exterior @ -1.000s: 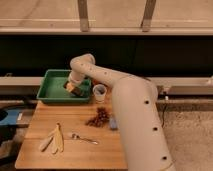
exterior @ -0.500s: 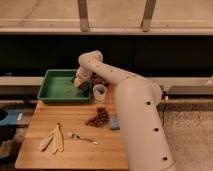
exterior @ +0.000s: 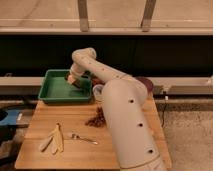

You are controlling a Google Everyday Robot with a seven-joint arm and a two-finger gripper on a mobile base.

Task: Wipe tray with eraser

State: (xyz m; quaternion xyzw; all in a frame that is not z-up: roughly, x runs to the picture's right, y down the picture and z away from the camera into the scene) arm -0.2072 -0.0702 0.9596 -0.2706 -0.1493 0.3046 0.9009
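Observation:
The green tray [exterior: 56, 92] sits at the back left of the wooden table. My gripper [exterior: 75, 80] reaches down over the tray's right half from the arm's elbow [exterior: 84, 55] above it. No eraser can be made out at the gripper's tip, and the gripper is shut. Contact between an eraser and the tray floor is not discernible.
A white cup [exterior: 98, 91] stands just right of the tray. A brown cluster [exterior: 96, 120] lies mid-table, a banana peel [exterior: 53, 140] and a spoon [exterior: 83, 138] near the front. A dark purple bowl [exterior: 146, 83] peeks out behind my arm [exterior: 125, 120].
The gripper swept right across the tray, then came back a little to the left. Nothing else on the table moved.

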